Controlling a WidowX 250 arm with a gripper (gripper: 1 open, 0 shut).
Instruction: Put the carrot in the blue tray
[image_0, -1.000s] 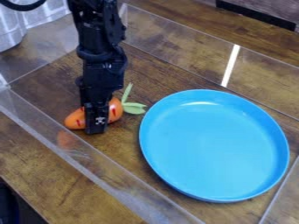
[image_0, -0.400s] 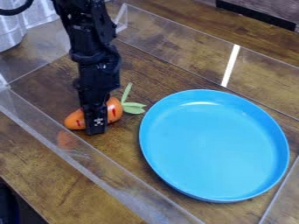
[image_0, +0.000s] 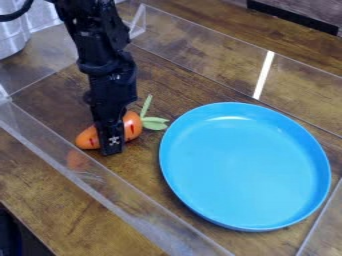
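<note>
The small orange carrot (image_0: 90, 137) lies on the wooden table left of the blue tray (image_0: 247, 165), its green leaves (image_0: 152, 122) pointing toward the tray. My gripper (image_0: 112, 141) comes straight down onto the carrot's middle. Its black fingers (image_0: 115, 131) press against the carrot and hide its centre, so orange shows on both sides. The carrot rests on the table, a short gap away from the tray's rim. Nothing lies in the tray.
Something grey-white shows at the far left corner. Clear walls stand on the wood, one edge (image_0: 80, 165) running diagonally in front of the carrot. A bright glare strip (image_0: 265, 73) lies behind the tray.
The arm's upper part has leaned slightly left. The gripper stays on the carrot, which has barely shifted.
</note>
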